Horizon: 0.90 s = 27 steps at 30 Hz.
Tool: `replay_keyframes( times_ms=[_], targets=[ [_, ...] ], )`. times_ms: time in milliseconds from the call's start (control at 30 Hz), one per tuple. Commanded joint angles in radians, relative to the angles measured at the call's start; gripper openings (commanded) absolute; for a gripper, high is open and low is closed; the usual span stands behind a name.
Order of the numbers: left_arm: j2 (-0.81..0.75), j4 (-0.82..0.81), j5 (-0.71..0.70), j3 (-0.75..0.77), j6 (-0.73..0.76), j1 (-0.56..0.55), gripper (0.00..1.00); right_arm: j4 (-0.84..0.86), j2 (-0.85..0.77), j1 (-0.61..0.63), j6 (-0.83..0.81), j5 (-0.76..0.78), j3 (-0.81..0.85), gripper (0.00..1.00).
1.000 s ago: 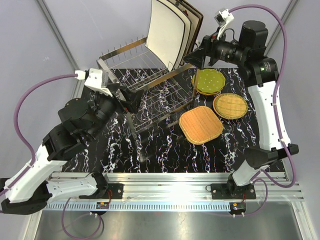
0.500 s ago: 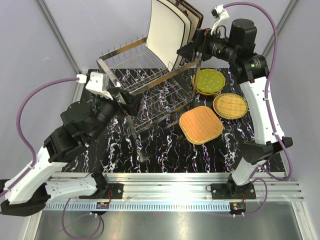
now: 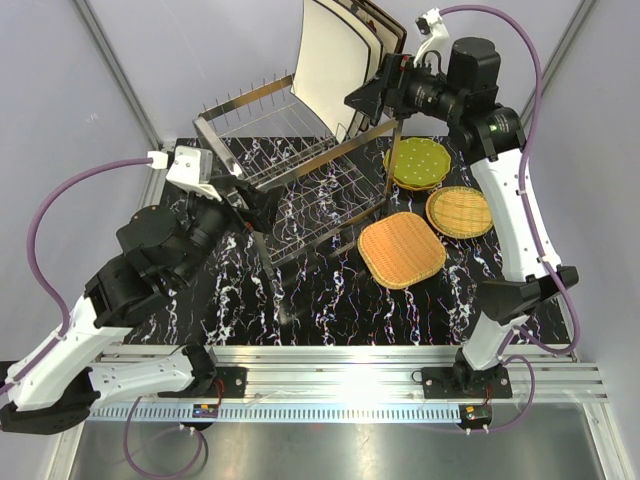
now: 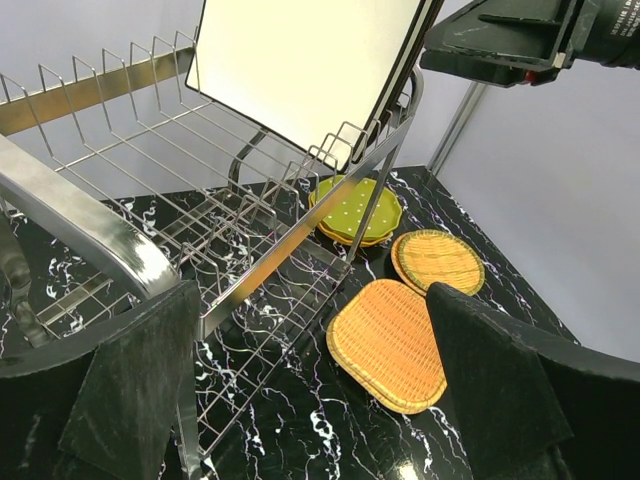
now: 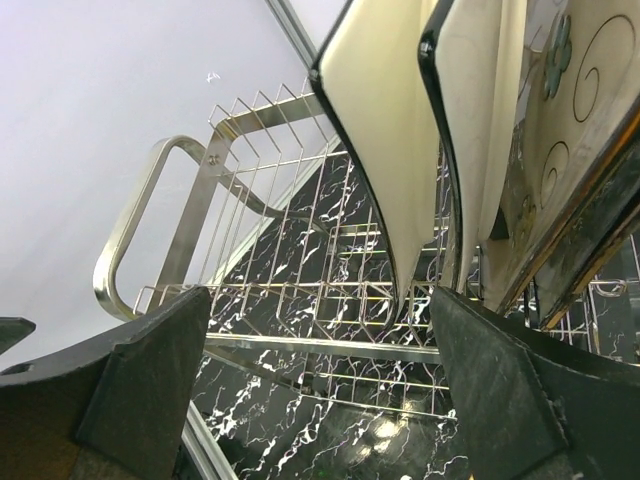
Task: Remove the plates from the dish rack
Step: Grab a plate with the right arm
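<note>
One wire dish rack of shiny steel stands toward the back left of the table, its two tiers mostly bare. At its far right end the big square plates stand on edge, leaning against each other: two cream plates in front and a flowered plate behind them, so three for certain; whether a further one stands behind cannot be told. Three spots on the table to the right of the rack hold unloaded dishes. A green dotted plate lies nearest the rack's corner on top of at least one other plate, whose rim just shows beneath it. Wicker plates lie near it, a rounder yellowish one with another plate's rim showing beneath it and a larger orange one, side by side and almost touching. The right gripper is up at the side edges of the standing plates, its fingers spread wide and nothing between them. The left gripper sits at the rack's near left end, also spread wide and empty. The tabletop is black with white marble veins, a metal rail runs along its near edge, and pale grey walls close it in. Two purple cables loop from the arms.
</note>
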<state>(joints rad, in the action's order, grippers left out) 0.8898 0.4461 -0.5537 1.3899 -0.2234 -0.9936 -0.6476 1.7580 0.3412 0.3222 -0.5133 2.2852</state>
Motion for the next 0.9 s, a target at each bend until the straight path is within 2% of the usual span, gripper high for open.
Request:
replay_keyframes(
  times_ms=[0, 233, 500, 700, 867],
  targets=[
    [-0.014, -0.057, -0.020, -0.011, -0.017, 0.004, 0.99, 0.052, 0.018, 0.018, 0.021, 0.007, 0.045, 0.97],
    [-0.017, -0.060, -0.022, -0.015, -0.014, 0.004, 0.99, 0.043, 0.050, 0.048, 0.011, 0.074, 0.085, 0.88],
    [-0.020, -0.061, -0.025, -0.017, -0.013, 0.006, 0.99, 0.029, 0.077, 0.094, -0.043, 0.222, 0.115, 0.82],
    [-0.026, -0.067, -0.026, -0.026, -0.013, 0.004, 0.99, 0.039, 0.097, 0.143, -0.060, 0.387, 0.122, 0.84],
    [-0.029, -0.069, -0.028, -0.031, -0.014, 0.006, 0.99, 0.078, 0.115, 0.206, -0.098, 0.596, 0.100, 0.85]
  ],
)
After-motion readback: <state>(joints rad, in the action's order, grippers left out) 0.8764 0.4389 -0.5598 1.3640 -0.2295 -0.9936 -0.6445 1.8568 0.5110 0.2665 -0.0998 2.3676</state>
